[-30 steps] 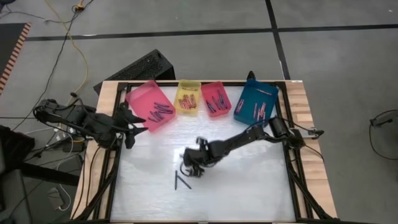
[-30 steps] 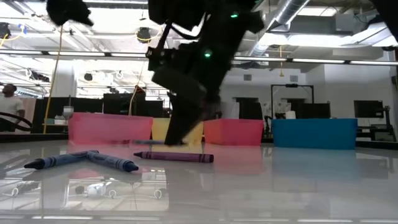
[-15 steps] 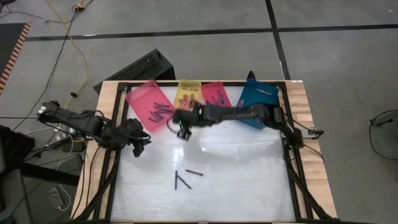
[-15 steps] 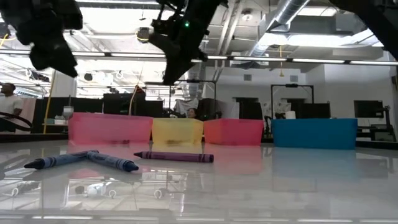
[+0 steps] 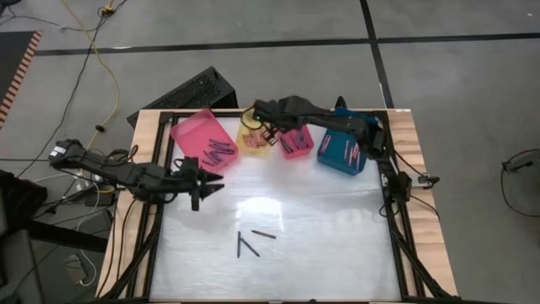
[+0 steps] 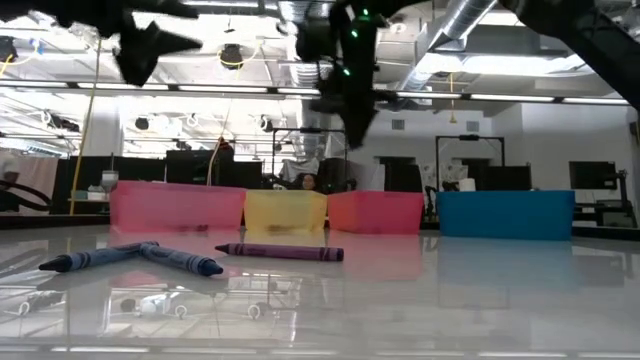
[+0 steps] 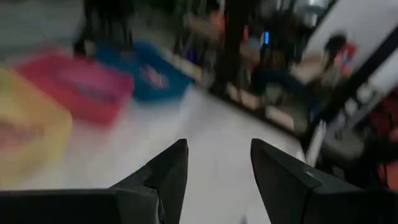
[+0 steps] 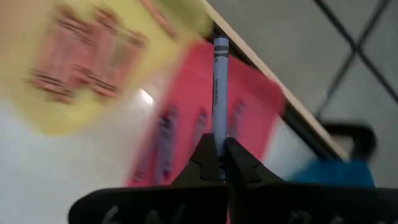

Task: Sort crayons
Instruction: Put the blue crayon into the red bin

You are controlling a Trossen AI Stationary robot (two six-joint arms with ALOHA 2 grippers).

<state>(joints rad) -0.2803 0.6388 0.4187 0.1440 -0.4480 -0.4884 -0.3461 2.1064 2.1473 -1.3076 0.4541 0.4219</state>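
Entry: right gripper, blue crayon pinched upright between its fingers.
I read it over the gap between yellow tray and red tray; half a second back it hung further left, by the pink tray. Left gripper has kept its fingers part open and pushed inward over the table. Two dark blue crayons and a purple crayon lie unmoved mid-table.

no readable text anywhere; only blurred, illegible print along the wrapper of the blue crayon.
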